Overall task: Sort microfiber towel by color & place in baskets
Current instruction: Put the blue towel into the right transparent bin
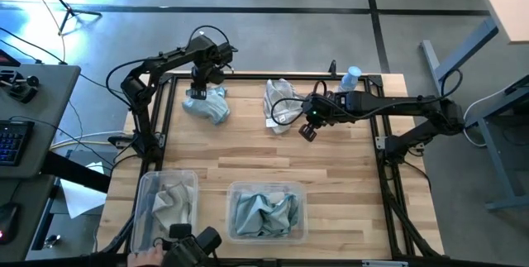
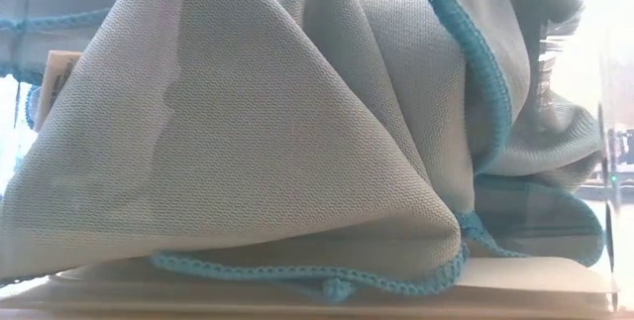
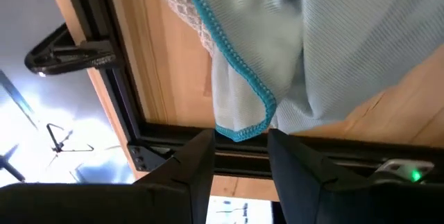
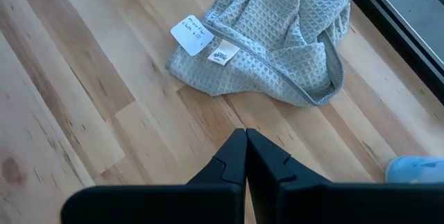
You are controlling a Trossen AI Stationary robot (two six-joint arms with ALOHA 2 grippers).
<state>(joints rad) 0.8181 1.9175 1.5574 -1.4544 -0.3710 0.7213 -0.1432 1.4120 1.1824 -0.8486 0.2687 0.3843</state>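
Note:
A pale teal towel (image 1: 211, 104) lies crumpled at the table's far left, and a bit of grey waffle cloth (image 3: 182, 12) shows beside it. My left gripper (image 1: 197, 92) is open above it, its fingers over the towel's teal-hemmed corner (image 3: 243, 130). A grey waffle towel (image 1: 278, 102) with white tags (image 4: 192, 33) lies at the far middle. My right gripper (image 1: 307, 131) is shut and hovers just near of this towel (image 4: 277, 44), touching nothing. The narrow basket (image 1: 140, 193) holds grey towels and the wide basket (image 1: 233, 189) holds teal ones (image 2: 297, 142). My left gripper (image 3: 241, 137) comes from above with its fingertips over the teal towel's hemmed corner; I cannot tell whether they touch it. The towel rests on the table.
A pale blue spray bottle (image 1: 351, 77) stands at the far edge beside the right arm. A black frame rail (image 3: 132, 106) runs along the table's edges. Both baskets sit at the near edge, and bare wood lies between them and the towels. The low view is filled by the teal towels in the wide basket.

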